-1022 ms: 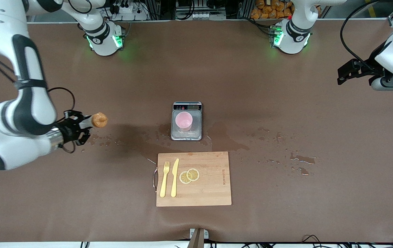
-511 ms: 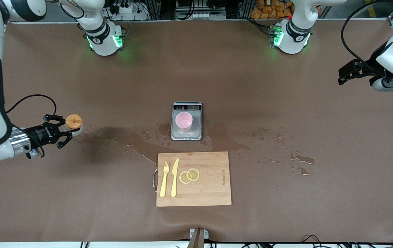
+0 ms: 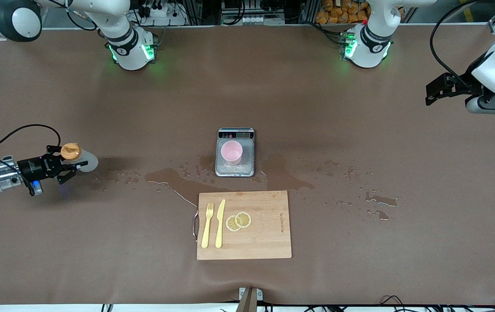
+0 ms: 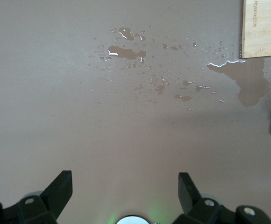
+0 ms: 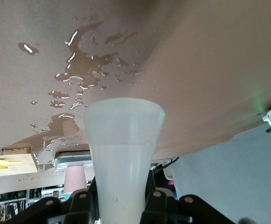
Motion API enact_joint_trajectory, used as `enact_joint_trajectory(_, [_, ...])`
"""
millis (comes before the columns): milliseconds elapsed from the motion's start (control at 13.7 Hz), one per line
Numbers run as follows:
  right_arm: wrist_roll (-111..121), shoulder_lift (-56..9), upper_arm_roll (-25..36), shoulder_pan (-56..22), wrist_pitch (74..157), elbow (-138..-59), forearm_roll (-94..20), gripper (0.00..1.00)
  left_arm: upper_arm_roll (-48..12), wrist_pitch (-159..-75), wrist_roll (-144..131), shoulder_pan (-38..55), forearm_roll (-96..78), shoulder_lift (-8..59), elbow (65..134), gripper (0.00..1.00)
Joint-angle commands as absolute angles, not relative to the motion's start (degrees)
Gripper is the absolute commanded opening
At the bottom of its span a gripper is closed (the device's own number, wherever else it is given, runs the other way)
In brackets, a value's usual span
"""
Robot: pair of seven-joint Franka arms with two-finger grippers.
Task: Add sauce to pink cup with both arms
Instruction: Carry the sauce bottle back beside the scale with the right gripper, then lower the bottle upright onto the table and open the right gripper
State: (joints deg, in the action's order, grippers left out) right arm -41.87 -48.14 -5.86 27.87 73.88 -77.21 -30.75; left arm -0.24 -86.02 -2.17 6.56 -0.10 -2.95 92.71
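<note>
Sauce [image 3: 78, 159] clamped in right gripper [image 3: 66, 165] fingers — near table [image 3: 273, 95] edge

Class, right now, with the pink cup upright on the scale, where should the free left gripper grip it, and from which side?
Grip the pink cup round its tapered wall, below the rim. Bring the open left gripper in level from the left arm's end, where the table lies bare; the upright pose suits a side grasp.

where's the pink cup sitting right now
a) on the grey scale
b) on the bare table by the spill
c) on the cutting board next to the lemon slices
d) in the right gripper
a: the pink cup stands on the plate of the grey scale, which lies farther from the front camera than the cutting board; the right gripper is shut on the sauce bottle instead.
</note>
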Motion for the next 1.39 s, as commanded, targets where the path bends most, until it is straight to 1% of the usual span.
enact_joint_trajectory(0, [-39.6,-50.0,-6.9,29.4,72.9,-76.7,-32.8,0.26,-0.2,-85.0,-1.2,6.7,-0.8,-4.0,92.7,1.0])
enact_joint_trajectory(219, [-33.8,-53.6,-6.9,31.4,72.8,-76.7,-33.7,0.26,-0.3,-85.1,-1.1,6.7,-0.8,-4.0,92.7,1.0])
enact_joint_trajectory(584, [-33.5,-54.1,-6.9,31.9,72.4,-77.7,-33.8,0.26,-0.1,-85.2,-1.1,6.5,-0.9,-3.3,91.6,1.0])
enact_joint_trajectory(657, [-33.4,-54.3,-6.9,32.0,72.5,-77.7,-33.8,0.27,-0.1,-85.2,-1.1,6.7,-0.9,-3.3,91.6,1.0])
enact_joint_trajectory(730, [-33.1,-54.8,-6.9,32.1,72.7,-77.7,-33.8,0.31,-0.1,-85.3,-1.1,6.7,-0.9,-3.3,91.6,1.0])
enact_joint_trajectory(1168, [-29.6,-56.4,-6.9,31.9,74.1,-77.7,-33.2,0.31,-0.1,-85.4,-1.1,6.4,-0.9,-2.6,91.6,1.0])
enact_joint_trajectory(1241, [-29.4,-56.5,-6.8,32.0,74.6,-77.7,-33.0,0.33,-0.1,-85.4,-1.1,6.4,-0.9,-2.6,91.6,1.0])
enact_joint_trajectory(1314, [-29.4,-56.6,-6.8,32.0,74.6,-77.7,-33.0,0.36,-0.1,-85.5,-1.1,6.5,-0.9,-2.6,91.6,1.0])
